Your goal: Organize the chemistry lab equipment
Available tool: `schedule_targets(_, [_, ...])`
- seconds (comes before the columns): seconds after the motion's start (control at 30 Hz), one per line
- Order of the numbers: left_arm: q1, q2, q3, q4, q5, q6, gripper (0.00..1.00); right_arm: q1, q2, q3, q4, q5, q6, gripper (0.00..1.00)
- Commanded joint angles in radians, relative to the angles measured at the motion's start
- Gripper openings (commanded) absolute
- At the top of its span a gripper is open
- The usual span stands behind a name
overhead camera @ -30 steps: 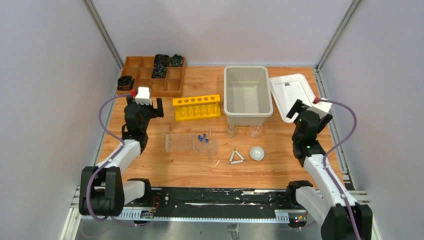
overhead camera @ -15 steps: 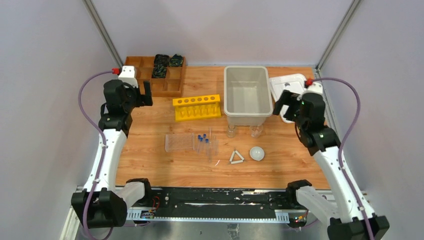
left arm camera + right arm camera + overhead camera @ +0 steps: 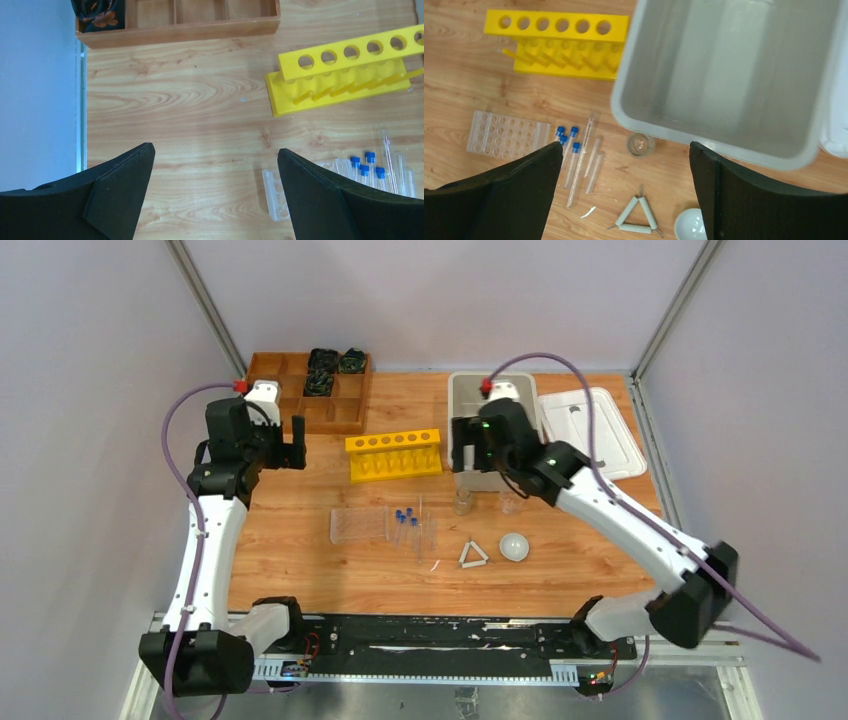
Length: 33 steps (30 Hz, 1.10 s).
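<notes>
Left hand (image 3: 215, 150): fingers spread wide, holding nothing, raised over bare worktop (image 3: 290, 540).
Right hand (image 3: 626, 145): fingers spread wide, empty, raised over the near rim of the grey bin (image 3: 664, 131).
Blue-capped tubes (image 3: 569, 142): lying loose on the worktop, below and just left of the right hand; off to the right of the left hand.
Clear tube rack (image 3: 506, 134): flat on the worktop, further left of the right hand, beside the tubes; none of its holes appears to be filled.
Beakers: one (image 3: 640, 144) almost straight under the right hand, by the bin's near wall; the second (image 3: 513, 503) just to its right.
Triangle frame (image 3: 636, 216): on the worktop, nearer the arm bases than the right hand.
White dish (image 3: 514, 546): just right of the triangle, apart from it.
Bin lid (image 3: 590, 425): off, lying right of the bin.
Done so far: judging by the layout, nothing; the bin looks empty and no item is gripped.
Left to do: probably every item needs gathering. A tube left of the right hand looks like the likeliest first pick.
</notes>
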Motion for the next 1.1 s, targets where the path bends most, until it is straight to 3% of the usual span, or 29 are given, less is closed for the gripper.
schedule_targets(0.0, [0.008, -0.007, 0.045, -0.069, 0.017, 0.015, 1.0, 0.146, 0.181, 0.143, -0.101, 0.111, 0.001, 1.0])
schedule_targets(0.07, [0.008, -0.006, 0.051, -0.075, 0.015, 0.014, 1.0, 0.195, 0.258, 0.189, -0.102, 0.116, 0.012, 1.0])
schedule_targets(0.2, [0.008, -0.006, 0.053, -0.08, 0.001, 0.015, 1.0, 0.244, 0.391, 0.255, -0.102, 0.102, 0.062, 0.88])
schedule_targets(0.33, [0.008, -0.01, 0.054, -0.099, 0.006, 0.025, 1.0, 0.257, 0.5, 0.279, -0.113, 0.072, 0.149, 0.64])
schedule_targets(0.5, [0.008, -0.018, 0.063, -0.115, 0.0, 0.036, 1.0, 0.257, 0.606, 0.291, -0.112, 0.054, 0.217, 0.48])
schedule_targets(1.07, [0.008, -0.064, 0.036, -0.117, 0.037, 0.043, 0.99, 0.239, 0.776, 0.329, -0.114, 0.097, 0.294, 0.45])
